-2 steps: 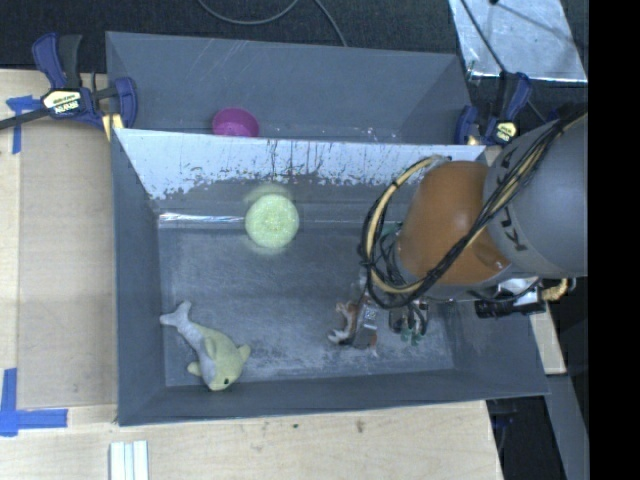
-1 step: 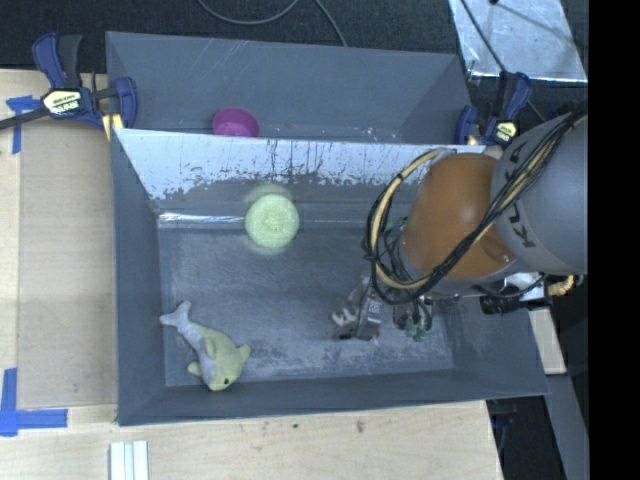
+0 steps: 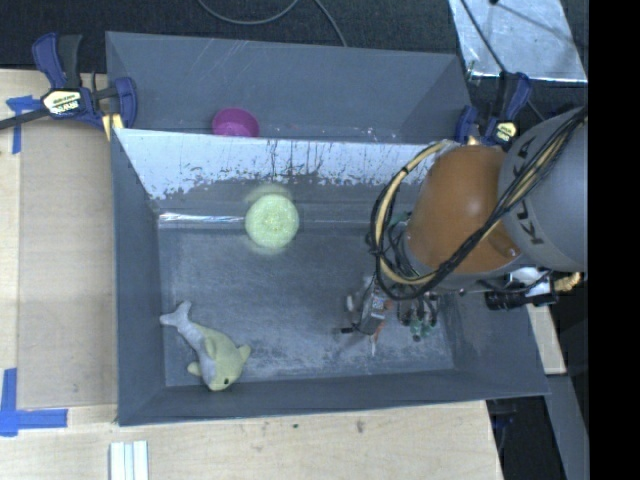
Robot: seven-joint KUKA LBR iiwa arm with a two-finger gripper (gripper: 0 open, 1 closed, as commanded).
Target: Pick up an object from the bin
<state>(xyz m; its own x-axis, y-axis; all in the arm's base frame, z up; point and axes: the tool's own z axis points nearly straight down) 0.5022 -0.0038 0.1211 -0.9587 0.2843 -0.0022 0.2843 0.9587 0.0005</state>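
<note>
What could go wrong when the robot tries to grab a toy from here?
The hand sits over bare floor at the right side of the bin, away from the toys, so closing there would probably grab nothing. The green ball lies near the back wall and could roll off if bumped. The grey and yellow toy fish lies in the front-left corner, where the walls may block the hand.

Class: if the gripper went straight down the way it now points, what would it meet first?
Probably the bare bin floor: the gripper points down over a free patch at the right. The green ball and the grey-yellow plush toy lie well to its left, off that line. Its height is unclear.
</note>
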